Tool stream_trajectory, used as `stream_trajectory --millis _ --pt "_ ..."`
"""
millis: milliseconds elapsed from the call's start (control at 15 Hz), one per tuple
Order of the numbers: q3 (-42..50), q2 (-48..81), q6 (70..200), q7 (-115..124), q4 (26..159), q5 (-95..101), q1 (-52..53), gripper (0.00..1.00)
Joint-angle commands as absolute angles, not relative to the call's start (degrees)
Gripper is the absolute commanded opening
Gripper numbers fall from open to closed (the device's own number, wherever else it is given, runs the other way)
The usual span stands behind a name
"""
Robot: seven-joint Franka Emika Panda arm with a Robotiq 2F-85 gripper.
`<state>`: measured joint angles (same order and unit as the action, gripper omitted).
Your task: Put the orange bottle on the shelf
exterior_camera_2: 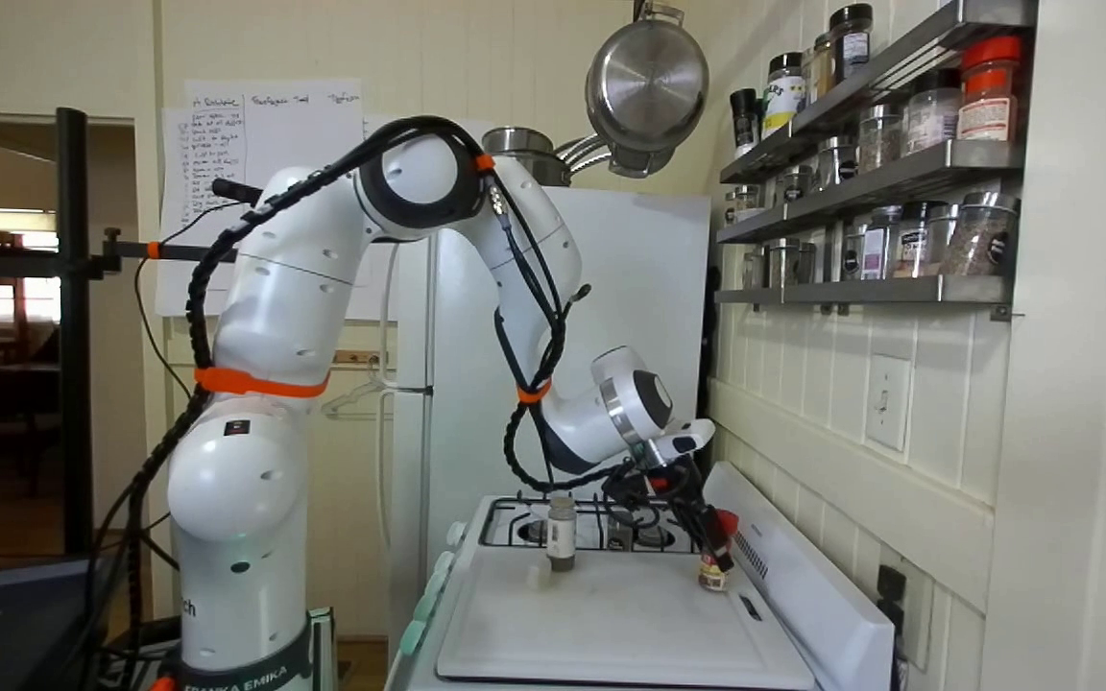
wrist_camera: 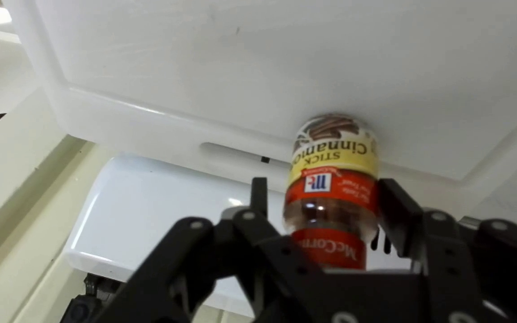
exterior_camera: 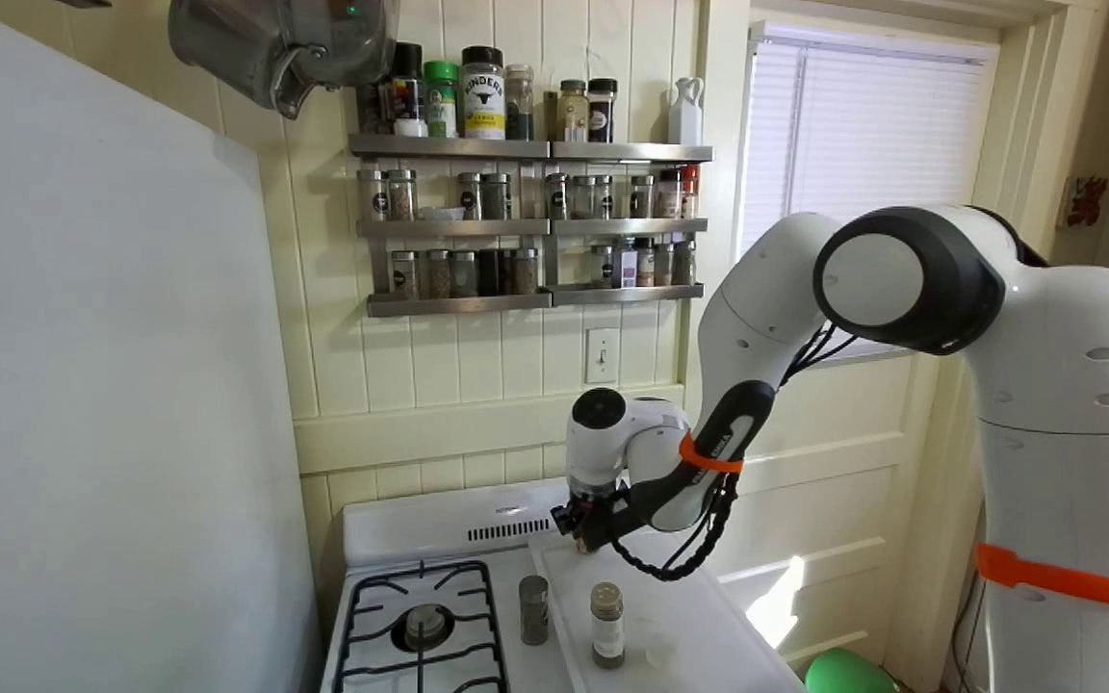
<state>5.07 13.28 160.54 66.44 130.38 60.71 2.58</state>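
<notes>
The orange bottle (wrist_camera: 332,190) is a clear cinnamon-stick jar with a red cap and a red and yellow label. It stands upright on the white stove cover by the back panel; it also shows in an exterior view (exterior_camera_2: 713,578). My gripper (wrist_camera: 322,185) is open around it, pointing down at a slant in an exterior view (exterior_camera_2: 721,549). In the wrist view the right finger is against or very near the jar; a gap shows at the left finger. In an exterior view the arm mostly hides the jar. The shelf (exterior_camera: 458,147) is a three-tier metal wall rack of spice jars.
A pale jar with a brownish top (exterior_camera: 607,626) and a small whitish object (exterior_camera_2: 538,576) stand on the stove cover (exterior_camera_2: 611,633). A slim dark bottle (exterior_camera: 533,609) stands by the burner grate (exterior_camera: 420,664). The fridge (exterior_camera: 112,337) and a hanging pot (exterior_camera_2: 647,86) are nearby.
</notes>
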Motion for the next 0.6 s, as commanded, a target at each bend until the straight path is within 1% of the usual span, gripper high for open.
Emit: stream_trajectory --millis 0,67,133,200,267,467,533 --pt "5.86 14.91 160.95 69.15 129.15 63.27 3.06 0.86" --pt "5.93 15.04 161.00 69.20 129.05 63.45 3.07 0.86" --pt "6.00 15.25 161.34 68.80 128.98 63.68 2.95 0.43" --pt "6.06 15.36 161.43 68.83 128.91 63.88 2.95 0.48" --pt "6.12 15.48 161.43 68.82 128.79 64.10 2.97 0.48" --pt "6.15 15.60 161.38 68.60 128.50 64.24 2.92 0.27" --pt "6.15 15.56 161.39 68.61 128.41 64.38 2.93 0.26"
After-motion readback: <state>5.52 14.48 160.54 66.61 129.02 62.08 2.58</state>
